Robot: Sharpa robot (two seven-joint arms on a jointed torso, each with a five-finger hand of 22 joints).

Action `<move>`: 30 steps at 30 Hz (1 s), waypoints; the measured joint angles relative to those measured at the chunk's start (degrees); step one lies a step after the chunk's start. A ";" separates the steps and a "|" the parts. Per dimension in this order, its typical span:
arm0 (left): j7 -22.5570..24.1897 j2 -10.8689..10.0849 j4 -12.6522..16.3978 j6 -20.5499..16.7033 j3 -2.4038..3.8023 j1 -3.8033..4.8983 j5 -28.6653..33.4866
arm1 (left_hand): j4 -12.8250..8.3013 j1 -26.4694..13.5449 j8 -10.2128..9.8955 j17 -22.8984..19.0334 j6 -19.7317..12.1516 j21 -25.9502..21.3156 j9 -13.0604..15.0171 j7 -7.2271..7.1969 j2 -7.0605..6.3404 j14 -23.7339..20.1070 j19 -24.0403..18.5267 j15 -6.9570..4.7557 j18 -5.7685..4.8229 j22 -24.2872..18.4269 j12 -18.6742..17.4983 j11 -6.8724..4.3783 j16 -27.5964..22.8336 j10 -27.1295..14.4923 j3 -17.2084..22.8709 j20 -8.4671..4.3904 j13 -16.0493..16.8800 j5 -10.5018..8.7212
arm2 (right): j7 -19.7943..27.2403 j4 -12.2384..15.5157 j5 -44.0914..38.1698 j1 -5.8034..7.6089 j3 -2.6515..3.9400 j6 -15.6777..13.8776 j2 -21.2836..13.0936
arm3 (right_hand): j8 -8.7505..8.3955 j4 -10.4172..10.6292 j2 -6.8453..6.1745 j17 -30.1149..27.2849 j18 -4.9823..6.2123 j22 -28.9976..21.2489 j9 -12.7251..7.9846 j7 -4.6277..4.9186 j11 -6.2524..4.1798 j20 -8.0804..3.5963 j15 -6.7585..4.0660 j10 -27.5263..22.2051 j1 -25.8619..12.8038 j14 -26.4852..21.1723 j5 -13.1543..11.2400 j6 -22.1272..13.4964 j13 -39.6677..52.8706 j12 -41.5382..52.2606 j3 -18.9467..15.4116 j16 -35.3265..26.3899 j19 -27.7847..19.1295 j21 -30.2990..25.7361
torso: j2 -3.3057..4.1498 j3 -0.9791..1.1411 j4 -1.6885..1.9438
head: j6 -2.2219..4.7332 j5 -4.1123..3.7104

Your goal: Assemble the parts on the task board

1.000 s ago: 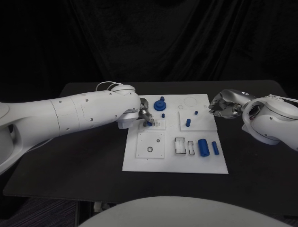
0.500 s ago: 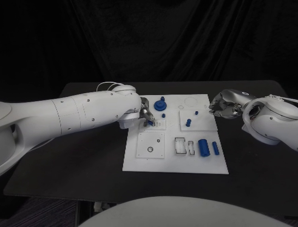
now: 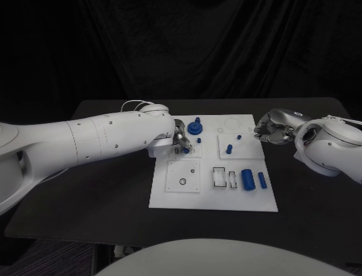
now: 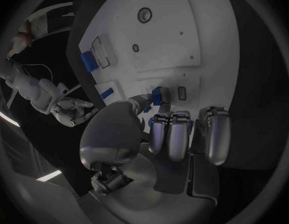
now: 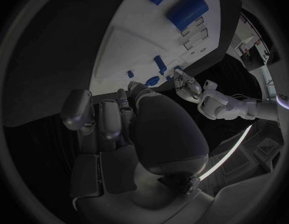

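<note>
Plainly, left hand [image 3: 177, 140] fingers pinch a small blue part [image 4: 159, 95]; right hand [image 3: 271, 129] clenched.

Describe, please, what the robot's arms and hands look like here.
Both arms are smooth white shells dotted with small dark screw holes. The left hand and right hand are silver metal with dark segmented fingers. Thin white cables loop above the left wrist.

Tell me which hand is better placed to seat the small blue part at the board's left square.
Left. The left hand is already over the board and pinches that part at the square. The right hand hangs off the board's right edge, fingers curled.
</note>
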 measured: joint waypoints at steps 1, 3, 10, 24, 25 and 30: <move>0.00 0.03 0.00 0.00 0.01 0.00 0.00 | 0.00 0.00 0.00 0.00 0.00 0.00 0.01 0.00 0.00 0.00 0.00 0.00 0.00 0.01 0.00 0.00 0.00 0.00 0.00 0.00 0.00 0.00 | 0.00 0.00 0.00 0.00 0.00 0.01 0.01 | 0.00 0.00 0.00 0.00 0.00 0.00 0.00 0.00 0.00 0.00 0.00 0.00 0.00 0.00 0.00 0.00 0.00 0.00 0.00 0.00 0.00 0.00 | 0.00 0.00 0.01 | 0.00 0.00; 0.02 0.09 -0.06 0.00 0.04 -0.05 -0.01 | 0.00 0.00 0.00 0.00 0.01 0.00 0.09 0.01 0.00 0.00 0.00 0.00 0.00 0.04 0.00 0.00 0.00 0.00 0.00 0.00 0.00 0.00 | -0.01 0.01 0.00 0.00 0.00 0.02 0.01 | 0.00 0.00 0.00 0.00 0.00 0.00 0.00 0.00 0.00 0.00 0.00 0.00 0.00 0.00 0.00 0.00 0.00 0.00 0.00 0.00 0.00 0.00 | 0.01 0.00 0.01 | 0.00 0.00; 0.15 0.18 -0.36 -0.03 0.12 -0.24 -0.02 | 0.00 0.00 0.00 0.00 0.03 0.00 0.12 0.03 0.00 0.00 0.00 0.00 0.00 0.03 0.00 0.00 0.00 0.00 0.00 0.00 0.00 -0.23 | -0.03 0.04 0.01 0.00 0.00 0.06 -0.07 | 0.00 0.00 0.00 0.00 0.00 -0.01 0.00 0.00 0.00 0.00 0.00 0.00 0.00 0.00 0.00 0.00 0.00 0.00 0.00 0.01 0.00 0.00 | -0.03 0.00 0.01 | 0.00 -0.15; 0.45 0.03 -0.62 -0.45 0.13 -0.42 0.02 | 0.00 -0.30 0.09 0.00 0.10 0.00 -0.05 0.11 0.15 0.00 0.00 0.00 0.00 0.02 0.00 0.00 0.00 0.00 0.00 0.00 0.00 -0.30 | -0.07 0.02 0.03 0.00 0.00 0.15 -0.09 | 0.00 0.00 0.00 0.01 -0.01 -0.02 0.00 0.00 0.00 0.00 0.00 0.01 0.00 0.00 0.00 0.00 0.04 0.00 0.00 0.02 0.00 0.00 | -0.13 0.02 -0.03 | 0.00 0.00; 0.46 0.00 -0.62 -0.47 0.13 -0.42 0.02 | 0.00 -0.30 0.09 0.00 0.10 0.00 -0.05 0.11 0.15 0.00 0.00 0.00 0.00 0.02 0.00 0.00 0.00 0.00 0.00 0.00 0.00 -0.30 | -0.07 0.01 0.04 0.00 0.00 0.16 -0.09 | 0.00 0.01 0.00 0.00 -0.01 -0.02 0.01 0.00 0.00 0.00 0.00 0.01 0.00 0.00 0.00 0.00 0.04 -0.03 0.01 -0.03 0.00 0.00 | -0.13 0.02 -0.04 | 0.00 0.01; 0.52 -0.17 -0.63 -0.49 0.13 -0.43 0.03 | 0.16 -0.30 0.09 -0.01 0.11 0.00 -0.02 0.11 0.15 0.00 0.00 0.00 0.00 0.02 0.00 0.00 0.00 0.00 0.16 0.00 0.00 -0.31 | -0.08 -0.02 0.04 0.00 0.00 0.20 -0.09 | 0.00 0.16 0.00 -0.10 -0.01 -0.02 0.01 0.00 0.00 0.00 0.00 0.01 0.00 0.00 0.00 0.00 0.04 -0.27 0.16 -0.29 0.00 0.00 | -0.13 -0.02 -0.05 | 0.00 0.03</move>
